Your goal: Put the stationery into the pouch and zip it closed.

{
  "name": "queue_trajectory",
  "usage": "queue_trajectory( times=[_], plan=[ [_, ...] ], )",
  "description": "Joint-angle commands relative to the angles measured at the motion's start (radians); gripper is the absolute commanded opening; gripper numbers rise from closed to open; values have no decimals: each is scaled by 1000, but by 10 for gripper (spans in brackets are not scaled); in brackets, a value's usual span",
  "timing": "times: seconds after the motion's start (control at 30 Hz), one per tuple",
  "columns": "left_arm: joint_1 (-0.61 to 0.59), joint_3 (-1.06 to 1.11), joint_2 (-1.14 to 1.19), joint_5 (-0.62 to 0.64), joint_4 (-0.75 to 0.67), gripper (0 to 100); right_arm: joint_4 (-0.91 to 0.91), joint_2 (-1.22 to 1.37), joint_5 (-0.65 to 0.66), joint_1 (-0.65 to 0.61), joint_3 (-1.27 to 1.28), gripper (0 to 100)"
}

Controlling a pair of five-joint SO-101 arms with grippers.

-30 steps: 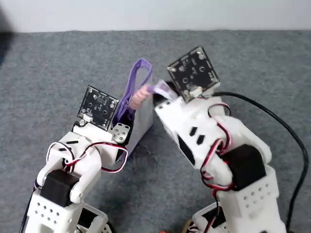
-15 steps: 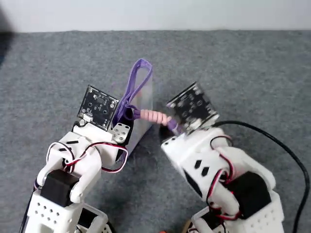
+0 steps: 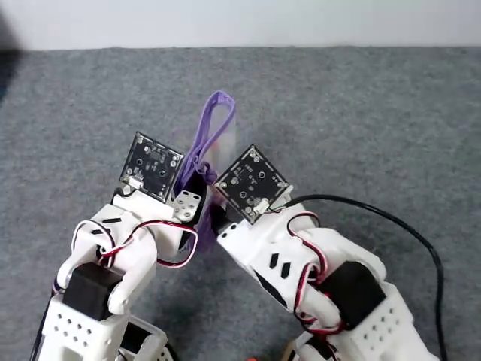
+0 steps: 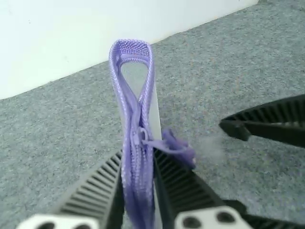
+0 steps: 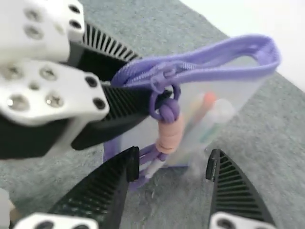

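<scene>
High camera looking steeply down over the table (image 3: 376, 113), 2 wrist cameras peering close along their own jaws, all 3 sharing the pouch (image 3: 214, 124).

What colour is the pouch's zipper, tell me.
Purple; the zipper shows best in the left wrist view.

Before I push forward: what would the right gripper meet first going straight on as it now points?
Likely the hanging pull cord, which sits between the open fingers of the right gripper, with the pouch wall just behind it; depth is unclear.
</scene>
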Motion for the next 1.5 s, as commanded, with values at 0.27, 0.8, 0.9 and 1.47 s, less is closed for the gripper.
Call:
queue_trajectory(
  times=[0.27, 0.8, 0.9, 1.47],
  plan=[
    [6, -16, 0, -12, -21, 10, -199, 122, -5, -1, 6, 223],
    [6, -16, 0, -12, -21, 10, -289, 127, 180, 74, 5, 8],
    [6, -16, 0, -12, -21, 10, -334, 133, 213, 137, 6, 8],
    [6, -108, -64, -6, 84, 9, -512, 251, 313, 397, 6, 8]
  ],
)
